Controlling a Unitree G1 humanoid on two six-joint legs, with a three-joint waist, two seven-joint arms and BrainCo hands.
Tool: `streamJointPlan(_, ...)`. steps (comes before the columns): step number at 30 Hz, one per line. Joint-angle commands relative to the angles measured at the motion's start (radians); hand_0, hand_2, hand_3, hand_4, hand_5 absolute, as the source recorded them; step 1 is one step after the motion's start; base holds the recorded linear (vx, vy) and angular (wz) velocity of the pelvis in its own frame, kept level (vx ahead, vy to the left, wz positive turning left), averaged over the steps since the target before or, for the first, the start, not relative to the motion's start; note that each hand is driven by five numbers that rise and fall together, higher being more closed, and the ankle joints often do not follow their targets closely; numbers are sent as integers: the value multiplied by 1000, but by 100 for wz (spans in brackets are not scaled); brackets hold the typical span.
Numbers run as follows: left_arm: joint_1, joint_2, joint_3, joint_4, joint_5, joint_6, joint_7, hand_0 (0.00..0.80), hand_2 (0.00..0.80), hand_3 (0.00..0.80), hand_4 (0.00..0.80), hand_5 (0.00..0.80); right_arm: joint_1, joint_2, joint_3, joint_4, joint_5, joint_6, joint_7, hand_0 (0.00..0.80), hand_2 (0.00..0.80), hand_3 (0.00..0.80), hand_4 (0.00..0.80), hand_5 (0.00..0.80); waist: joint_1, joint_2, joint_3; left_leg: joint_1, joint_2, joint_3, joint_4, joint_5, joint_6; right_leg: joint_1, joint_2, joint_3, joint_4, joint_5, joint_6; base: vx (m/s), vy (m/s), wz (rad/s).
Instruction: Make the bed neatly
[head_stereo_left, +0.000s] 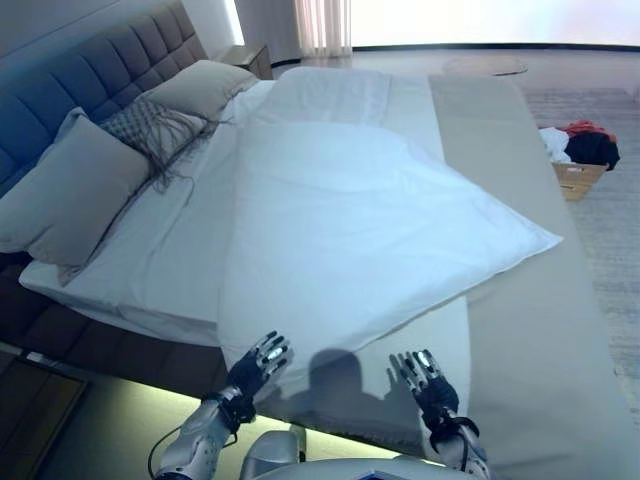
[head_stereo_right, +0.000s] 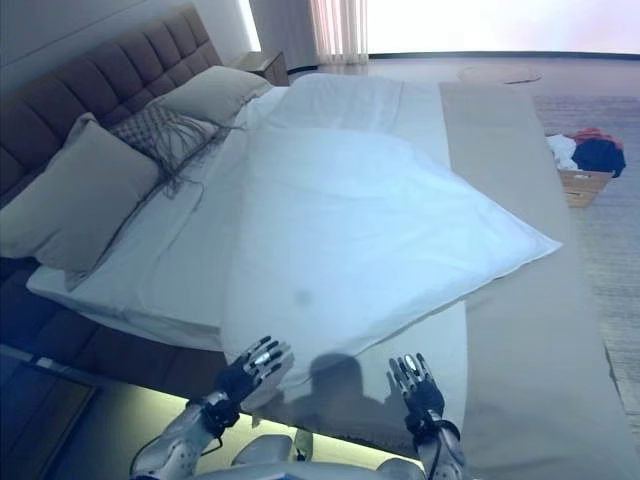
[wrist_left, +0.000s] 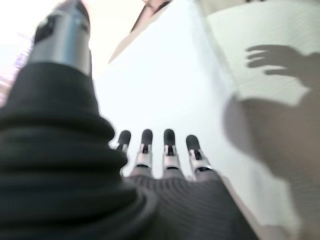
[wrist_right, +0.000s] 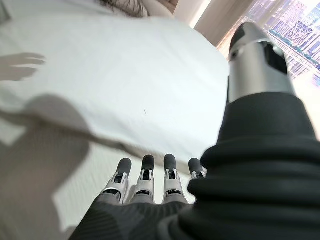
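A white duvet (head_stereo_left: 350, 220) lies skewed across the bed, one corner pointing right over the beige bedspread (head_stereo_left: 520, 300). The white sheet (head_stereo_left: 160, 250) shows bare on the left. Two grey pillows (head_stereo_left: 70, 185) and a patterned cushion (head_stereo_left: 150, 125) rest against the dark tufted headboard (head_stereo_left: 90, 70). My left hand (head_stereo_left: 258, 362) hovers open at the duvet's near edge with straight fingers (wrist_left: 155, 150). My right hand (head_stereo_left: 425, 378) is open too, over the near edge, its fingers (wrist_right: 150, 175) straight and holding nothing.
A cardboard box with clothes (head_stereo_left: 580, 160) stands on the floor to the right of the bed. A nightstand (head_stereo_left: 250, 55) sits at the far end by the curtain (head_stereo_left: 320, 25). A lit strip runs under the bed's near side (head_stereo_left: 130, 410).
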Motion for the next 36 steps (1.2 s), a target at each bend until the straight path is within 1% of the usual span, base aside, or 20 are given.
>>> streamJointPlan(1, 6, 43, 33, -64, -38, -62, 37, 0, 0, 0, 0, 0, 19, 5, -5, -59, -44, -56, 23, 0, 0, 0, 0, 0, 33, -3, -34, -103, 67, -36, 27, 42, 65, 26, 4, -14, -171, 308, 33, 42, -112, -9)
streamJointPlan(2, -7, 43, 41, -50, -44, -70, 50, 0, 0, 0, 0, 0, 7, 0, -2, -38, -46, -57, 29, 0, 0, 0, 0, 0, 44, -11, -36, -108, 65, -41, 40, 23, 59, 43, -3, -17, -183, 289, 36, -31, -102, -13)
streamJointPlan(3, -19, 40, 47, -35, -45, -75, 55, 0, 0, 0, 0, 0, -8, 2, -2, -17, -41, -61, 34, 0, 0, 0, 0, 0, 49, -10, -35, -121, 70, -35, 45, 36, 66, 44, -1, -26, -201, 309, 31, -51, -110, -23)
streamJointPlan(7, -31, 29, 68, -15, -48, -78, 61, 0, 0, 0, 0, 0, -38, 2, -20, 33, -15, -61, 66, 0, 0, 0, 0, 0, 83, -27, -44, -156, 87, -41, 50, 50, 40, 93, 32, -59, -294, 285, 38, -72, -126, -2)
streamJointPlan(10, -14, 18, 74, -8, -41, -89, 63, 0, 0, 0, 0, 0, -43, -15, -31, 34, -14, -21, 79, 0, 0, 0, 0, 0, 91, -29, -32, -179, 132, -33, 43, 81, 0, 120, 69, -88, -340, 271, 34, -53, -104, -1)
streamJointPlan(13, -17, 14, 68, -6, -51, -100, 60, 0, 0, 0, 0, 0, -52, -52, -35, 36, -28, 4, 101, 0, 0, 0, 0, 0, 87, -21, -12, -201, 180, -11, -15, 141, -39, 127, 111, -91, -389, 276, 26, -103, -8, 11)
streamJointPlan(14, -22, 14, 72, -3, -61, -99, 46, 0, 0, 0, 0, 0, -54, -65, -34, 36, -30, 4, 100, 0, 0, 0, 0, 0, 90, -24, -5, -219, 186, -19, -12, 147, -46, 119, 117, -92, -395, 281, 25, -119, 39, 18)
streamJointPlan(16, -20, 6, 93, -2, -55, -93, 7, 0, 0, 0, 0, 0, -58, -86, -42, 37, -23, 9, 100, 0, 0, 0, 0, 0, 97, -34, 5, -244, 188, -28, 51, 116, -45, 109, 111, -96, -394, 287, 21, -86, 79, 15)
streamJointPlan(17, -15, 1, 100, -3, -47, -93, -7, 0, 0, 0, 0, 0, -64, -93, -42, 39, -18, 6, 99, 0, 0, 0, 0, 0, 99, -37, 7, -239, 185, -31, 73, 96, -37, 102, 101, -99, -387, 288, 22, -26, 168, -3)
streamJointPlan(20, 3, 4, 98, -13, -24, -90, -11, 0, 0, 0, 0, 0, -64, -79, -55, 37, 0, -9, 102, 0, 0, 0, 0, 0, 107, -38, 1, -211, 166, -37, 60, 86, -32, 104, 74, -99, -373, 292, 44, 40, 201, -9)
streamJointPlan(23, 0, 11, 97, -19, 7, -79, -41, 0, 0, 0, 0, 0, -51, -48, -75, 25, 11, 4, 64, 0, 0, 0, 0, 0, 121, -52, -18, -203, 123, -24, 104, 34, 10, 122, 1, -105, -335, 308, 68, 112, 267, 8)
streamJointPlan(25, 0, 8, 88, -23, 18, -62, -40, 0, 0, 0, 0, 0, -49, -28, -76, 28, -9, -8, 49, 0, 0, 0, 0, 0, 126, -55, -32, -170, 82, -17, 95, 12, 44, 99, -64, -96, -244, 366, 81, 153, 347, 14)
streamJointPlan(27, 6, 8, 73, -20, 34, -63, -63, 0, 0, 0, 0, 0, -27, -2, -77, 15, -24, -34, 42, 0, 0, 0, 0, 0, 117, -52, -47, -125, 30, -11, 74, -10, 97, 28, -127, -43, -52, 448, 95, 189, 421, 25)
streamJointPlan(28, 9, 11, 63, -18, 42, -65, -71, 0, 0, 0, 0, 0, -13, 4, -79, 9, -26, -41, 30, 0, 0, 0, 0, 0, 108, -55, -50, -99, 3, -18, 70, -37, 109, -4, -145, -6, 49, 452, 108, 199, 347, 41)
streamJointPlan(30, 8, 17, 48, -20, 50, -68, -72, 0, 0, 0, 0, 0, 3, 8, -80, 11, -14, -51, 16, 0, 0, 0, 0, 0, 98, -52, -54, -72, -19, -17, 62, -50, 132, -51, -142, 12, 136, 449, 97, 159, 229, 62)
streamJointPlan(31, 3, 18, 41, -21, 46, -67, -66, 0, 0, 0, 0, 0, 5, 8, -79, 22, -10, -55, 15, 0, 0, 0, 0, 0, 95, -52, -55, -59, -28, -21, 56, -54, 138, -65, -138, 9, 132, 444, 89, 139, 108, 66)
streamJointPlan(32, -9, 19, 36, -21, 35, -62, -47, 0, 0, 0, 0, 0, -2, 7, -76, 42, -7, -60, 24, 0, 0, 0, 0, 0, 93, -53, -57, -46, -35, -28, 49, -55, 139, -72, -126, 0, 90, 436, 80, 66, 49, 47)
streamJointPlan(33, -20, 19, 36, -22, 24, -58, -33, 0, 0, 0, 0, 0, -11, 6, -75, 57, -5, -65, 35, 0, 0, 0, 0, 0, 93, -47, -59, -50, -27, -24, 41, -33, 143, -74, -107, -25, 35, 451, 58, 46, -68, 26)
streamJointPlan(34, -40, 22, 37, -22, 8, -50, -12, 0, 0, 0, 0, 0, -29, 5, -73, 81, 1, -72, 52, 0, 0, 0, 0, 0, 91, -56, -57, -45, -30, -31, 36, -33, 130, -71, -78, -40, -89, 456, 54, 9, -140, 6)
streamJointPlan(36, -68, 27, 38, -17, -12, -45, 11, 0, 0, 0, 0, 0, -58, 3, -76, 109, 12, -75, 70, 0, 0, 0, 0, 0, 84, -68, -44, -32, -30, -39, 32, -38, 114, -62, -40, -57, -250, 475, 54, 39, -211, -13)
